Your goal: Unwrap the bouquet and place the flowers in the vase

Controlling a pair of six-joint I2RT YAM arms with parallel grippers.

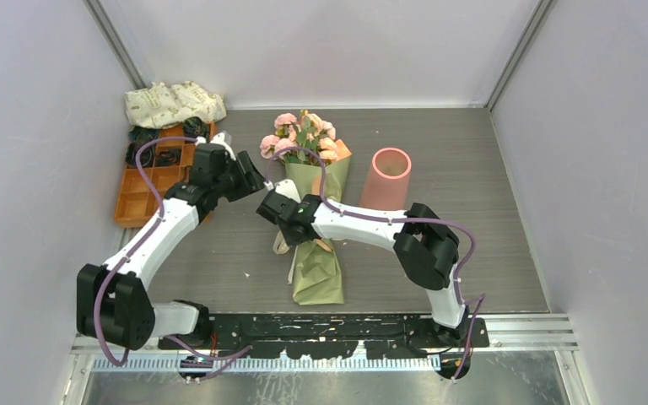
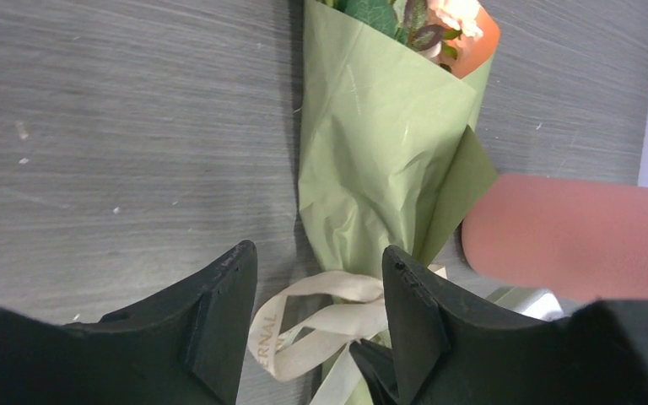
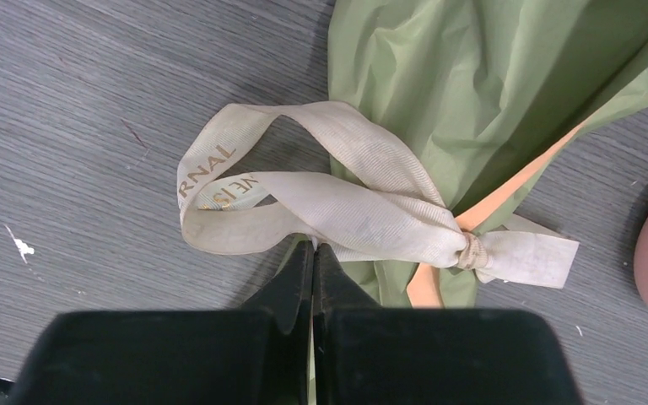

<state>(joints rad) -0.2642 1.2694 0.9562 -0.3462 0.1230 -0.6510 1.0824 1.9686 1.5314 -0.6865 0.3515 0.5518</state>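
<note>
The bouquet (image 1: 316, 177) lies lengthways on the table in olive-green paper (image 2: 380, 143), its pink and peach flowers (image 1: 299, 135) pointing to the back. A cream ribbon (image 3: 346, 202) is knotted in a bow round its narrow waist. My right gripper (image 3: 314, 246) sits at the bow with its fingers pressed together on a thin ribbon tail. My left gripper (image 2: 319, 253) hovers open just left of the bouquet, its fingers well above and behind the ribbon loop (image 2: 304, 333). The salmon-pink vase (image 1: 386, 177) stands upright to the right of the bouquet.
An orange compartment tray (image 1: 148, 190) with dark items sits at the back left, under the left arm. A white leaf-print cloth bundle (image 1: 173, 103) lies behind it. Grey walls close in the table on three sides.
</note>
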